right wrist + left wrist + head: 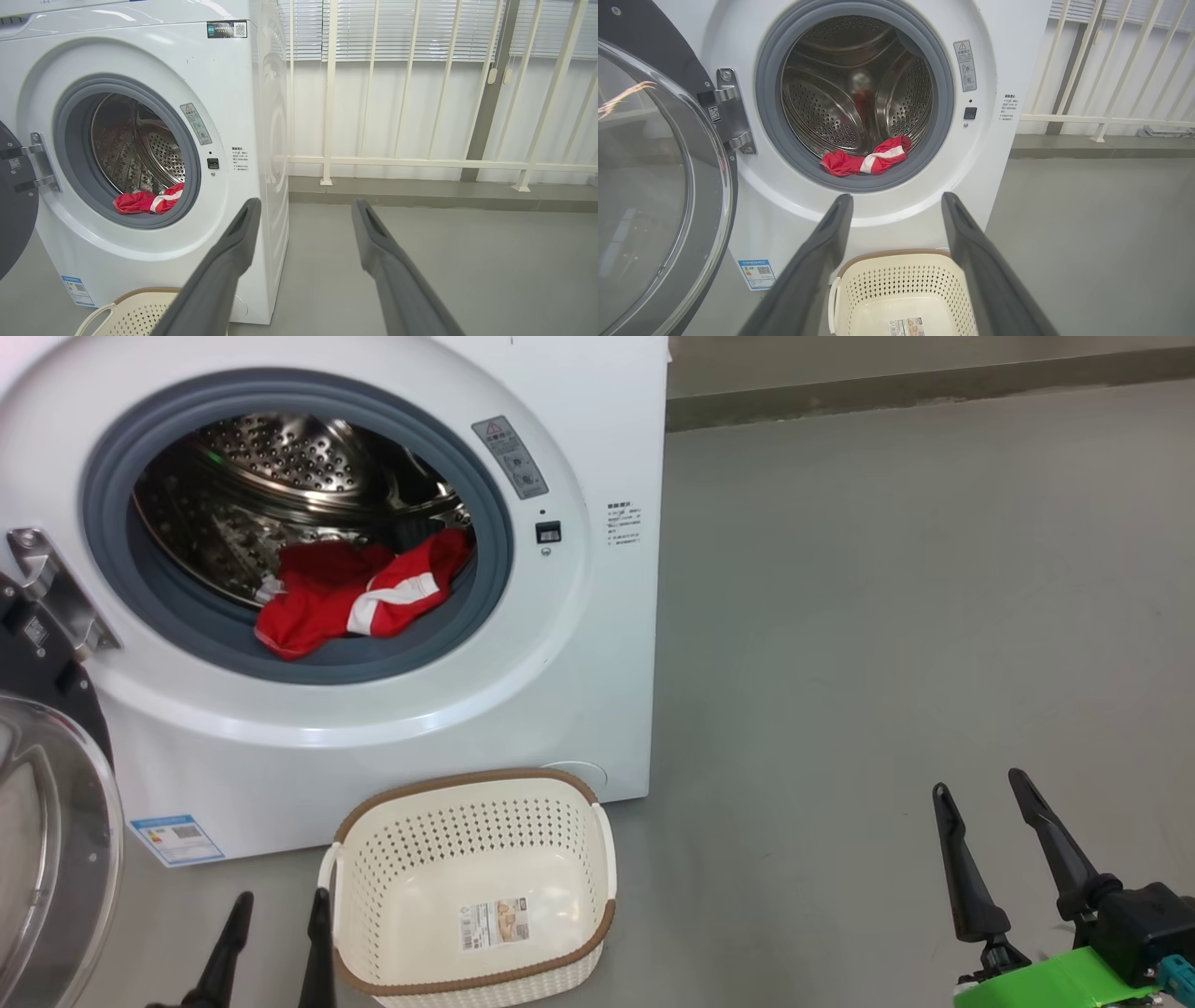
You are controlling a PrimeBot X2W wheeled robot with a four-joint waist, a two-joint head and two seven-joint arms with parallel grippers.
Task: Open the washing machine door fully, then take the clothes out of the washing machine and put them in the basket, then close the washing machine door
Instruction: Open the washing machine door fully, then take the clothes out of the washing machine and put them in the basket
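Observation:
The white washing machine [392,728] stands with its door [51,840] swung wide open to the left on its hinge. Red clothes [359,593] with white stripes lie at the front lip of the steel drum, partly on the grey gasket; I also see the clothes [866,161] in the left wrist view and the clothes [148,201] in the right wrist view. The cream basket [471,891] sits on the floor in front of the machine, with nothing in it. My left gripper [278,901] is open just left of the basket. My right gripper [980,786] is open, far right above bare floor.
Grey floor [887,616] stretches to the right of the machine. A white railing [420,161] and blinds stand behind, beyond a low step. The open door's glass bowl [640,186] bulges out at the left, close to my left arm.

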